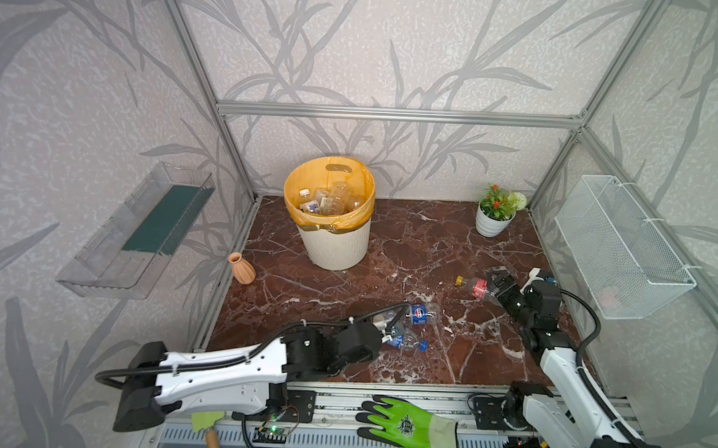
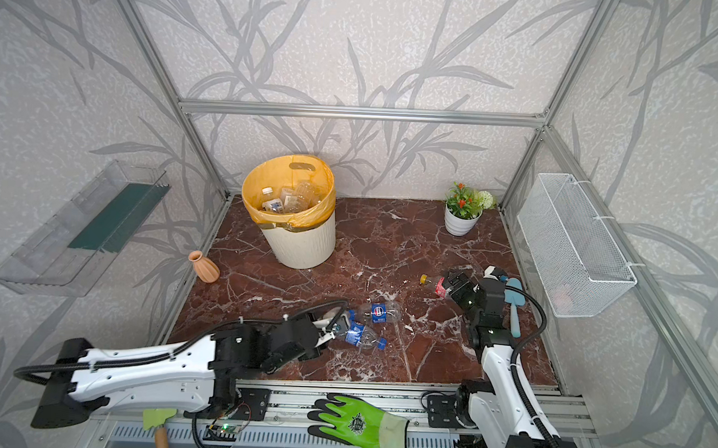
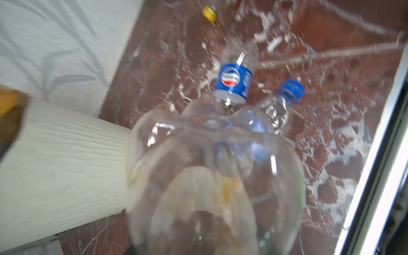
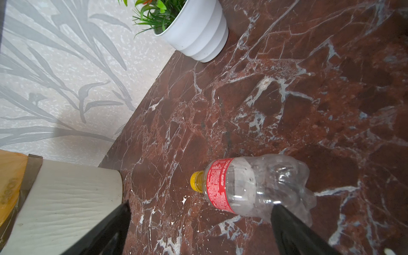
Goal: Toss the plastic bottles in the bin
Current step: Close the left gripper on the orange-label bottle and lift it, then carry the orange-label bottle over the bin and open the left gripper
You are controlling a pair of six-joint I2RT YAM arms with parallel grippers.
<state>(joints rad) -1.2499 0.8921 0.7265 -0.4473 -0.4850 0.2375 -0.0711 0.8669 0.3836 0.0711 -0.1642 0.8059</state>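
Standing at the back of the marble tabletop in both top views, the bin is already holding several empty bottles, while three more are lying on the stone: a Pepsi bottle, a blue-capped bottle just beside it, and a red-labelled bottle further right. The left gripper is moving well above the tabletop near the blue pair; the right gripper is hanging over the red-labelled one's base. In the left wrist view the left jaws, out of frame, are pinching shut on a clear bottle whose blurred base is filling the foreground. In the right wrist view the right gripper is standing wide open, holding nothing, one fingertip overlapping the red-labelled bottle instead of straddling it. Judging from this, the thin clear bottle could be slipping free during the lift to the bin or dragging its neighbours along, and the off-centre right jaws may be shoving their bottle into a roll.
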